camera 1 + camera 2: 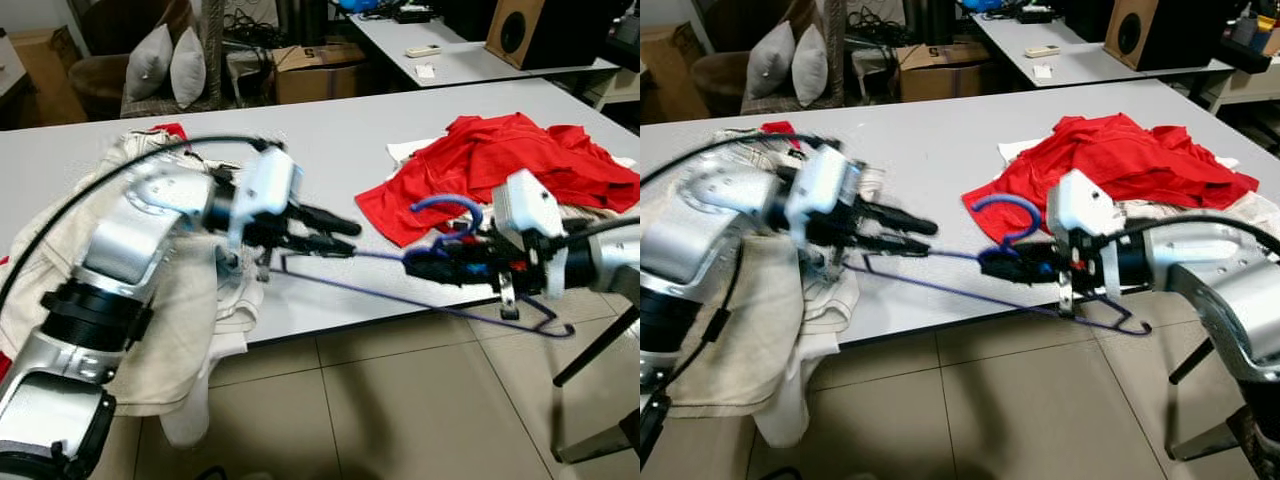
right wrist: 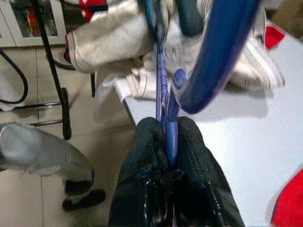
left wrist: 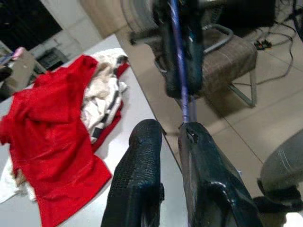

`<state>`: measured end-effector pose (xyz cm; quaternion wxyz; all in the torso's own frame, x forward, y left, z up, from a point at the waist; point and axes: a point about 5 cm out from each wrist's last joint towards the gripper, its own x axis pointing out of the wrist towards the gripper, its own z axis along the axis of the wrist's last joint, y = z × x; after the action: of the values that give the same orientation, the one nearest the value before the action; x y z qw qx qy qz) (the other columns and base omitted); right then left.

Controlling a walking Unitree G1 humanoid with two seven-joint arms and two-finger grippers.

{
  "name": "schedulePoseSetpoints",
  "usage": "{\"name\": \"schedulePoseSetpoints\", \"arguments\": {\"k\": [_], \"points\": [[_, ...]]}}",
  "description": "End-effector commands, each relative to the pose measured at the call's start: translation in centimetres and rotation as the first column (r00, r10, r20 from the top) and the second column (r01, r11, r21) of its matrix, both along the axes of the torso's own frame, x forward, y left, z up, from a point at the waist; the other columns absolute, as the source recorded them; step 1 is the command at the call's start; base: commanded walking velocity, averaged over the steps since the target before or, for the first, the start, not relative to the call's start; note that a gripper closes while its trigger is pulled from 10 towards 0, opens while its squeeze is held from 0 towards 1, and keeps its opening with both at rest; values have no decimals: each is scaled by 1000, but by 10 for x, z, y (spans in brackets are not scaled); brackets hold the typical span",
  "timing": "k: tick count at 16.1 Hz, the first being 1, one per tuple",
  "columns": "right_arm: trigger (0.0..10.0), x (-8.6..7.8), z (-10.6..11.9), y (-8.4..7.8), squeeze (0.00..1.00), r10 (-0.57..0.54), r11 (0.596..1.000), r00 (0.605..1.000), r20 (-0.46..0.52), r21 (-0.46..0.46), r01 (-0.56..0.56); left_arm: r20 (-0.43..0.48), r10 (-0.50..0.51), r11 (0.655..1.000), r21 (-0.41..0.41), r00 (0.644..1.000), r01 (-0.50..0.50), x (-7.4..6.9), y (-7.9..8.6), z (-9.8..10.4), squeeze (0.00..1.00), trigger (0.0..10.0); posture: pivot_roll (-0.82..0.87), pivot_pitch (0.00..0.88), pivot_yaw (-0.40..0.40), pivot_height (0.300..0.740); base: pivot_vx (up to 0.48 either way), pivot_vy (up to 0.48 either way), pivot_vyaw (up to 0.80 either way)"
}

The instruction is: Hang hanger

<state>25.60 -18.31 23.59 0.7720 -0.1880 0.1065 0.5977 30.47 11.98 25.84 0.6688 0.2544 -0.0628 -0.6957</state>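
A blue wire hanger hangs level over the table's front edge, its hook curling up beside the red garment. My right gripper is shut on the hanger's neck just below the hook; the right wrist view shows the hanger pinched between both fingers. My left gripper reaches in from the left at the hanger's far end. It is open, fingers slightly apart. In the left wrist view the wire runs along one finger, not between the two.
A cream cloth lies heaped under my left arm and hangs over the grey table's edge. A black chair frame stands on the tiled floor at right. Behind are a second table with a remote, a speaker and a cardboard box.
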Motion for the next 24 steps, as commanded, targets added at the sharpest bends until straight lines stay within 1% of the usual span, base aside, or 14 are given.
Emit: {"name": "schedulePoseSetpoints", "arguments": {"k": [1, 5, 7, 8, 9, 10, 12, 13, 14, 15, 17, 20, 22, 24], "points": [[0, -2, 6, -4, 0, -21, 1000, 999, 25, -8, 22, 9, 10, 1000, -14, 1000, -10, 1, 5, 9, 0, 10000, 12, 0, 27, 740, 0, 0, 0], [0, -5, -2, -31, 0, -301, 953, 953, 27, 48, 300, -52, 219, 973, -60, 974, -222, 4, 31, 3, 0, 10000, 7, 0, 34, 740, 0, 0, 0], [0, -9, -11, -35, 0, -473, 870, 881, -12, 151, 469, -105, 374, 916, -115, 922, -385, 4, 33, -12, 0, 10000, 15, 0, 32, 740, 0, 0, 0], [0, -13, -21, -34, 0, -594, 772, 802, -56, 241, 588, -164, 454, 866, -148, 876, -477, -2, 24, -29, 0, 10000, 19, 0, 30, 740, 0, 0, 0], [0, -15, -25, -33, 0, -631, 733, 772, -74, 270, 625, -192, 470, 851, -159, 862, -500, -6, 20, -34, 0, 10000, 19, 0, 30, 740, 0, 0, 0], [0, -24, -41, -30, 0, -767, 545, 622, -160, 351, 762, -265, 544, 779, -192, 796, -597, -19, 4, -53, 0, 10000, 20, 0, 24, 740, 0, 0, 0], [0, -29, -48, -28, 0, -834, 393, 504, -222, 402, 827, -307, 600, 710, -221, 738, -669, -24, -7, -64, 0, 10000, 20, 0, 19, 740, 0, 0, 0], [0, -30, -49, -26, 0, -844, 365, 481, -236, 404, 839, -322, 613, 688, -231, 722, -688, -25, -10, -66, 0, 10000, 20, 0, 19, 740, 0, 0, 0], [275, -31, -50, -18, 0, -841, 316, 458, -288, 427, 847, -376, 656, 602, -263, 655, -754, -23, -13, -72, 0, 10000, 15, 0, 19, 740, 0, 0, 0], [10000, -31, -50, -13, 0, -828, 292, 456, -325, 445, 847, -402, 666, 570, -270, 629, -776, -23, -14, -73, 0, 10000, 12, 0, 19, 740, 0, 0, 0], [10000, -31, -49, -6, 0, -818, 198, 418, -396, 489, 849, -440, 679, 522, -274, 588, -808, -22, -17, -74, 0, 10000, 6, 0, 16, 740, 0, 0, 0], [10000, -32, -50, -3, 0, -834, 171, 381, -398, 470, 866, -465, 700, 482, -254, 543, -839, -23, -17, -78, 0, 10000, 5, 0, 13, 740, 0, 0, 0], [10000, -30, -61, -2, 0, -882, 154, 297, -365, 372, 915, -489, 731, 407, -248, 477, -879, -23, -12, -82, 0, 10000, 10, 0, 3, 740, 0, 0, 0], [10000, -29, -68, 2, 0, -905, 183, 287, -314, 320, 929, -480, 752, 383, -238, 451, -892, -24, -9, -84, 0, 10000, 10, 0, -1, 740, 0, 0, 0]]}}
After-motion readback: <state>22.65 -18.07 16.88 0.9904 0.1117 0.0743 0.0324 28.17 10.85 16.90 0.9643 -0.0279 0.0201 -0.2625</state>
